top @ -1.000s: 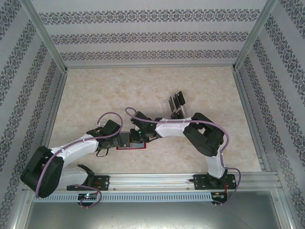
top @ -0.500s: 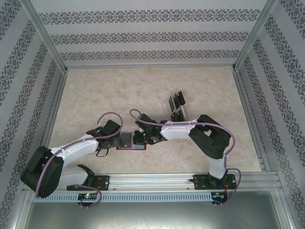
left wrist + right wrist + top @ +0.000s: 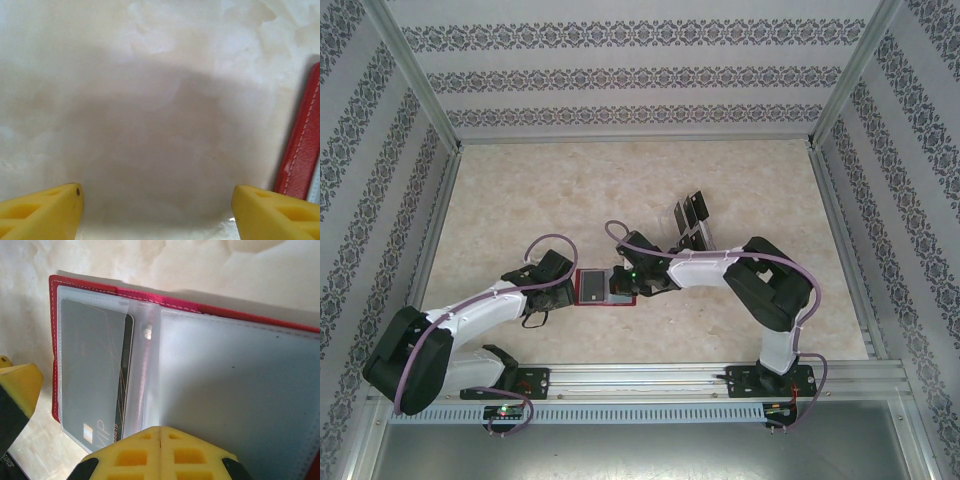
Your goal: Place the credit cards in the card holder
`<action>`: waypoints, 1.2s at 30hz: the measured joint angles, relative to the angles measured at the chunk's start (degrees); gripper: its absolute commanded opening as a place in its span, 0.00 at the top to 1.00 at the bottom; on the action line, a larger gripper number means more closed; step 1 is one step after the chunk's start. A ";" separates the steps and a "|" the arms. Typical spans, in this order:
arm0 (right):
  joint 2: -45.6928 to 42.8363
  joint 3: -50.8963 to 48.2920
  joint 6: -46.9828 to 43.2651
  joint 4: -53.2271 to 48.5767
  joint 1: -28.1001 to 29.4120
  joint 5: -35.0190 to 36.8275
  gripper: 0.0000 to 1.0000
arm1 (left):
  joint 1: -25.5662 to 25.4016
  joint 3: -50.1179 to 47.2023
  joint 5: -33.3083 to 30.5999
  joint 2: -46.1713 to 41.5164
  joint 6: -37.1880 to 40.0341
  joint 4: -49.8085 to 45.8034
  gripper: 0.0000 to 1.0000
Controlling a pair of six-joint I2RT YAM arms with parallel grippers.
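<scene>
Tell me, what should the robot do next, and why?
Probably pull the shut right gripper away and reach for the remaining credit cards, because one card already lies almost fully inside the card holder.

Both arms are built alike, with smooth white shells along the links and bulky black housings at the joints. On the left arm (image 3: 480, 308) a thin purple cable (image 3: 546, 241) loops out near the wrist. The right arm (image 3: 698, 268) carries a second purple cable (image 3: 802, 300) that curves past its black elbow housing, and a small green light (image 3: 633, 273) glows at its wrist. The left base plate (image 3: 512, 380) and the right base plate (image 3: 770, 380) are both black.

The left hand (image 3: 157, 200) has bright yellow, wedge-shaped fingers (image 3: 42, 212) with shallow moulded recesses and one small dark hole near a tip. The right hand (image 3: 160, 432) has matching yellow fingers (image 3: 132, 452) with squarish recesses and black trim behind them.
</scene>
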 measured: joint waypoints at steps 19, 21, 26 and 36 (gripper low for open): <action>-1.90 4.68 -3.54 -8.66 -0.33 1.36 1.00 | 0.00 1.07 -0.22 2.16 0.44 -0.42 0.22; -1.79 4.96 -3.67 -8.68 -0.33 1.36 1.00 | 0.00 1.22 -0.28 2.43 0.44 -0.46 0.22; 0.17 6.58 -3.67 -8.68 -0.26 1.36 1.00 | 0.00 1.36 -0.48 2.82 0.46 -0.48 0.22; 3.85 8.76 -3.65 -8.59 0.83 1.27 1.00 | 0.00 1.53 -0.50 3.28 0.46 -0.46 0.22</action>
